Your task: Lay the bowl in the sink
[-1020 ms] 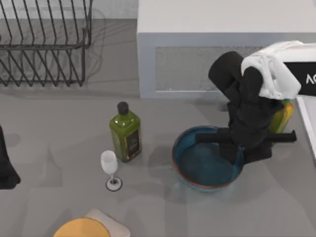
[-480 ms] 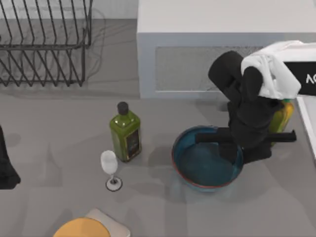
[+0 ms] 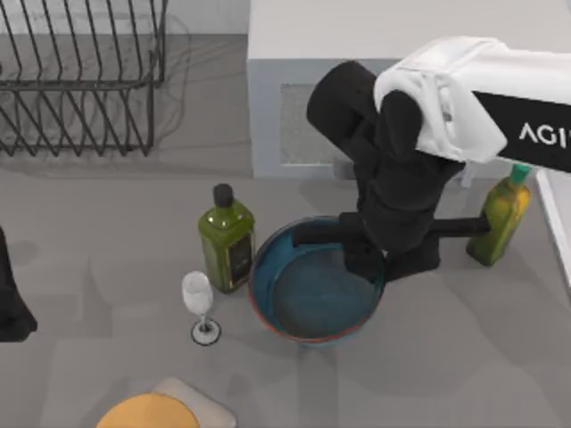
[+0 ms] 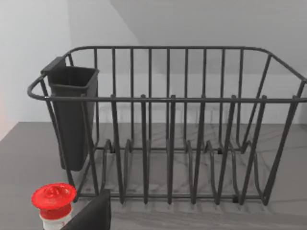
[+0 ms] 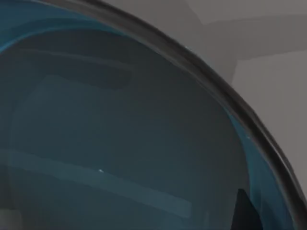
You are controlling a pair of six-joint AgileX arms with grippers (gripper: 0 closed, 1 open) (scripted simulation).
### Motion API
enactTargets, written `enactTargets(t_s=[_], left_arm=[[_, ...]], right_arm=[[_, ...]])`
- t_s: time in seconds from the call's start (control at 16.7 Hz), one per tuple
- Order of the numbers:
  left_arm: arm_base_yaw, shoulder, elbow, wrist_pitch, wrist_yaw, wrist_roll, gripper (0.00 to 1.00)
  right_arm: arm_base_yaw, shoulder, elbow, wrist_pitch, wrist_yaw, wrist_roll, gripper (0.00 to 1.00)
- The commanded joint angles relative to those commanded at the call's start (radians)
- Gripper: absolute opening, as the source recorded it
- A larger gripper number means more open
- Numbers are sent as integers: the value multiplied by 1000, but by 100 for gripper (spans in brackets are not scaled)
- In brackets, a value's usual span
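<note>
The bowl (image 3: 308,290), wide and glossy blue inside with a reddish-brown rim, hangs slightly above the grey table near the middle. My right gripper (image 3: 361,260) reaches down from the right and is shut on the bowl's right-hand rim, one finger inside. The right wrist view looks into the blue bowl (image 5: 120,143), with its dark rim curving past and a dark fingertip (image 5: 245,211) at the edge. I cannot make out a sink basin. My left arm (image 3: 11,303) stays parked at the table's left edge.
A green bottle (image 3: 227,236) and a small wine glass (image 3: 198,303) stand just left of the bowl. A yellow-green bottle (image 3: 500,218) is to the right, a white block (image 3: 375,36) behind. Wire dish rack (image 3: 80,71) back left; yellow-orange disc (image 3: 147,412) in front.
The right arm has swung left and toward the back with the bowl in its grip; the bowl now sits next to the green bottle. The yellow-green bottle is uncovered.
</note>
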Motion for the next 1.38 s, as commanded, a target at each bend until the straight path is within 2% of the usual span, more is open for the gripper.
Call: enactTargets(t_s=[0.36,0.78,1.14,1.38], left_arm=[[0,0,0,0,0,0,100],[0,0,0,0,0,0,100],[0,0,0,0,0,0,100],[0,0,0,0,0,0,100]], right_arm=[[-10,-29,102,-204,11,-1,0],[-158,-70,270,-391,-9,-90,0],[-162,-67,275,-396,-9,-92,0],[-166,-146,278,-303,-82,-158,0]])
